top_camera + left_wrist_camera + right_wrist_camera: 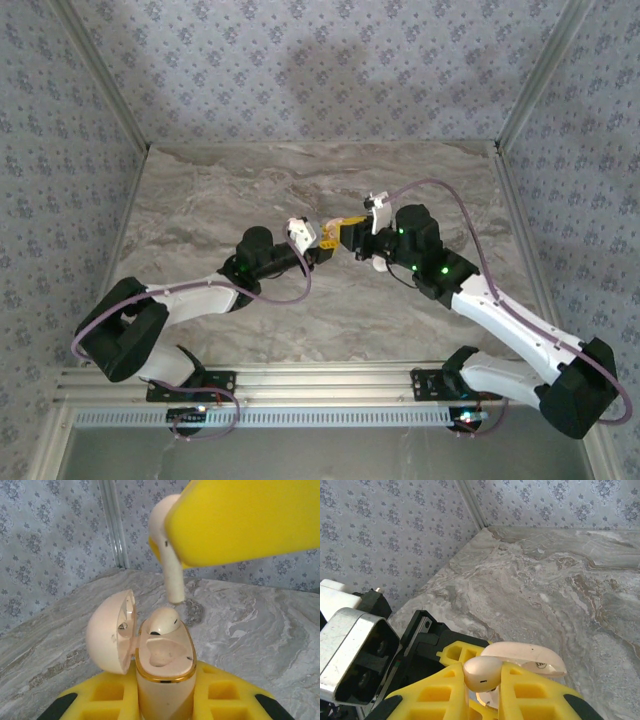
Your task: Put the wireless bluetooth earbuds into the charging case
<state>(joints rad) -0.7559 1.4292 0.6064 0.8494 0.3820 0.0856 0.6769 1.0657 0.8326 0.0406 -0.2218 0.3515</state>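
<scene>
The first earbud (162, 620) sits in the case (165, 680), in the socket farther from the left wrist camera, with its head showing above the gold rim. The socket nearer that camera (160, 656) is empty. The second earbud (170, 555) hangs just above the case, stem down. Its tip is close over the opening but not touching the case, and appears to be nearer the filled socket than the empty one. The lid (110, 632) is swung fully open to the left, so both sockets are accessible. The left gripper (165, 700) has its jaws closed on the lower body of the case and holds it upright, off the table (420, 180). The right gripper (482, 690) has its jaws closed on the head of the second earbud, leaving the stem free below the pads. In the top view the two grippers meet at mid-table, the left one from the left and the right one from the right. Status: about half complete, with one earbud inserted and one not yet inserted. Judged outstanding steps: align the stem with the empty socket, lower the second earbud until it seats, and release it. Closing the lid is not called for by the task.
</scene>
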